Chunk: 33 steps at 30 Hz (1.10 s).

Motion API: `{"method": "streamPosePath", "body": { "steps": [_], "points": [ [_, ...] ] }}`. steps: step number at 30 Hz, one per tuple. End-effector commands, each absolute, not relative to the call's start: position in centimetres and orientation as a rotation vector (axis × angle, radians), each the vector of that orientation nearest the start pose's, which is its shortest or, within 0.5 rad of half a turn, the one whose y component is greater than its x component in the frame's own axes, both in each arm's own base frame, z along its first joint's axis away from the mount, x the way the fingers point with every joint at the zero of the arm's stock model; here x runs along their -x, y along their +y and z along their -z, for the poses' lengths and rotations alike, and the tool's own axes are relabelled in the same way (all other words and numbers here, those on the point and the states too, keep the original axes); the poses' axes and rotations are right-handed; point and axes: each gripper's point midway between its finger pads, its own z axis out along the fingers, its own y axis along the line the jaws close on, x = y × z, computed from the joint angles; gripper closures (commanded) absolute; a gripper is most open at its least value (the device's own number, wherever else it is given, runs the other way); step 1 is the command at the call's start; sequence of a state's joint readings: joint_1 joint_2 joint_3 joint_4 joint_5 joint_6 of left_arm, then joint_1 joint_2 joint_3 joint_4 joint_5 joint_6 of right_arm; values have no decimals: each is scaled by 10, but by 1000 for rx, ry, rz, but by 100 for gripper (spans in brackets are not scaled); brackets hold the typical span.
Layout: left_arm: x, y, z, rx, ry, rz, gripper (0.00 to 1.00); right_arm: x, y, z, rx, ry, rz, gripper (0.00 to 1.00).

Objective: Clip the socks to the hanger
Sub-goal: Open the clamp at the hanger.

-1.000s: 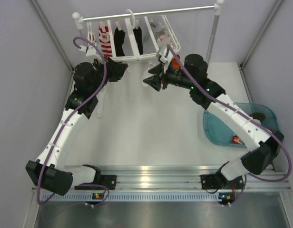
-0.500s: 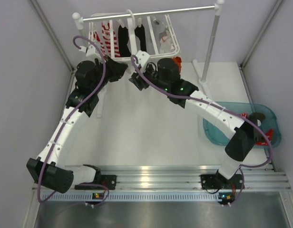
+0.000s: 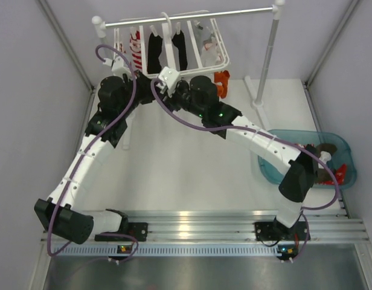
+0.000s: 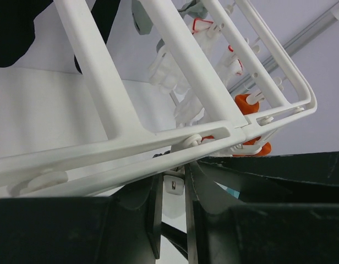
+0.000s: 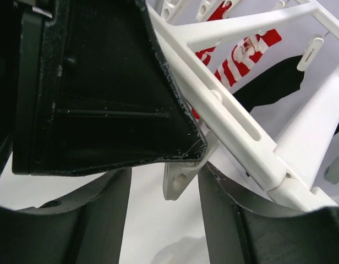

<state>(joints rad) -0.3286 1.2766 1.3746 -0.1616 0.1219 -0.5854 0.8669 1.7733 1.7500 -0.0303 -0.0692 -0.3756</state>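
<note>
The white hanger [image 3: 168, 60] hangs from the rail with a red-and-white striped sock [image 3: 134, 48], two black socks [image 3: 154, 53] and a pale one [image 3: 209, 43] clipped on; an orange sock [image 3: 221, 81] hangs at its right corner. My left gripper [image 3: 148, 90] is at the frame's front edge, and in the left wrist view the left gripper [image 4: 174, 192] is shut on a small white clip [image 4: 175, 184] under the hanger bar [image 4: 175, 71]. My right gripper [image 5: 164, 209] stands open around another dangling clip [image 5: 180, 176], touching neither side.
A silver rail [image 3: 192, 16] on white posts carries the hanger. A teal bin [image 3: 276, 166] at the right holds a brown sock [image 3: 325, 166] and a red one [image 3: 342, 175]. The two grippers sit close together; the left gripper's black body [image 5: 103, 82] fills the right wrist view's upper left.
My right arm moved a little left along the hanger's front edge to beside the left gripper. The hanger shifted slightly. The left arm stayed put.
</note>
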Motion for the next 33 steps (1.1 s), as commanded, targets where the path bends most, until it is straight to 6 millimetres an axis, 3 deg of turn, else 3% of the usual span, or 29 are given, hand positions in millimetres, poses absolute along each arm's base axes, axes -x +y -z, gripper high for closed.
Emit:
{"method": "streamPosePath", "body": {
  "steps": [1,2,6,10,13,19,20,26,33],
  "points": [
    [-387,-181,-422,121,1642,810,100,-367,436,-401,981,1221,-380,50],
    [-386,-182,-423,116,1638,816,100,-370,434,-400,979,1227,-358,51],
    [-384,-184,-422,102,1642,824,98,-371,432,-402,975,1214,-349,80],
    [-382,-184,-424,74,1623,818,71,-366,431,-406,990,1190,-401,100],
    [-374,-181,-437,12,1554,795,57,-361,429,-407,1000,1195,-498,100],
    [-355,-177,-456,-138,1421,784,50,-353,419,-407,1006,1238,-821,100],
    [-348,-176,-465,-178,1376,778,49,-349,421,-405,1001,1258,-893,100],
    [-331,-186,-464,-351,1324,817,50,-348,414,-409,975,1288,-1103,100],
    [-331,-195,-469,-482,1284,871,55,-347,409,-417,962,1266,-1207,100]
  ]
}}
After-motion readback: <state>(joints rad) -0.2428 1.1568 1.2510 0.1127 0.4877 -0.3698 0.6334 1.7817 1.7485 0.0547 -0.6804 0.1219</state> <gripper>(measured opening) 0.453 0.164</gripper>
